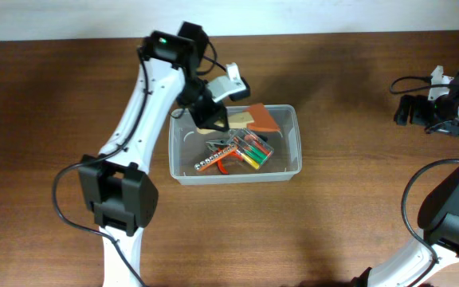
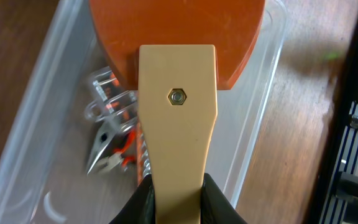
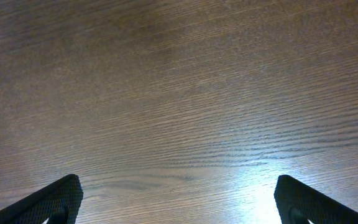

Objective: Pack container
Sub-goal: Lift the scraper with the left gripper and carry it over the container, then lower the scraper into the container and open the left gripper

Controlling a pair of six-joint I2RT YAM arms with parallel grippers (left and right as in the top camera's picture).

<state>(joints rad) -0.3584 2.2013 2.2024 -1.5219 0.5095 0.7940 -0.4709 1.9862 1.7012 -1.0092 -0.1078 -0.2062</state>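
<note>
Overhead: the container sits on the desk a little left of centre, its long side across the view. The left hand hangs over its far-left corner, clenched on a scraper whose orange blade points right along the far side. The right hand is well apart, near the right edge of the desk.

Left wrist view gives the grip detail the overhead hides. Two dark fingers pinch the tan handle of the scraper from both sides. A hex bolt fixes the handle to the wide orange blade, which fills the top of the frame. Cannot tell whether the blade touches the tub.

Right wrist view: the right hand is spread wide and released, with nothing between its fingertips and only wood grain of the desk below.

Container: clear, translucent plastic, rectangular, with rounded corners and a raised rim. Its side wall shows in the left wrist view.

Contents: a small clear case with yellow, green and red pieces lies near the middle. Pliers with red grips lie just beside it, toward the front left. In the wrist view the pliers are blurred and partly behind the scraper handle. In the overhead view the left arm covers the tub's far-left corner.
</note>
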